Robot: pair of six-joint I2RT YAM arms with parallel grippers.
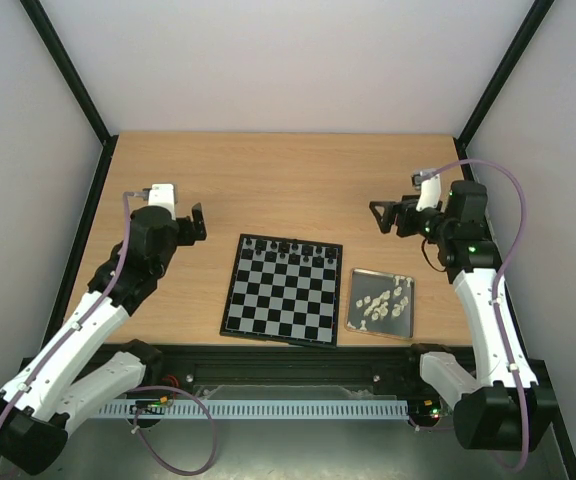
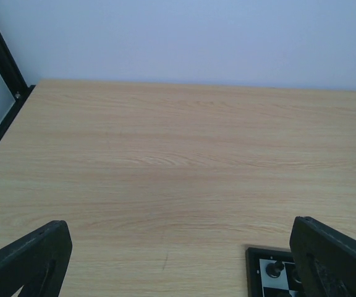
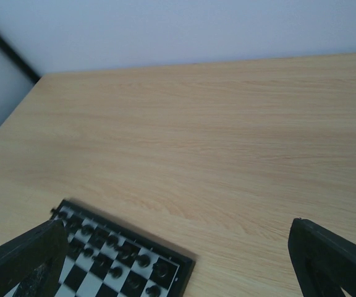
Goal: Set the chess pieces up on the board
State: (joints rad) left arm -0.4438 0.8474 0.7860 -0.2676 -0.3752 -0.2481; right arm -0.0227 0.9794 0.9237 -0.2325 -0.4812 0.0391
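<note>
The board (image 1: 283, 290) lies flat on the table (image 1: 288, 170), near its front edge and roughly midway between the two arms. Black pieces (image 1: 288, 247) stand in its two far rows. Just right of the board, close to it but not touching, sits a tray (image 1: 380, 271). The white pieces (image 1: 383, 298) lie in it in a loose scatter, mostly over its left and middle parts. All the white pieces in view are in the tray. They are too small to tell which stand and which lie on their sides.

The left gripper (image 1: 200, 222) hangs over the table, left of the board's far left corner and apart from it, pointing toward the middle of the table. Its jaws are spread wide and are empty. In the left wrist view the left gripper (image 2: 179, 224) frames bare wood, and a corner of the board (image 2: 271, 278) shows at the bottom right with a black piece (image 2: 277, 267) on it.

The right gripper (image 1: 380, 215) hangs beyond the far side of the tray, well apart from the white pieces, pointing left. Its jaws too stand wide apart and grip nothing. In the right wrist view the right gripper (image 3: 177, 226) also frames bare wood. The board's far edge (image 3: 128, 263) with its rows of black pieces (image 3: 125, 250) sits at the lower left, partly behind the left-hand jaw.
</note>
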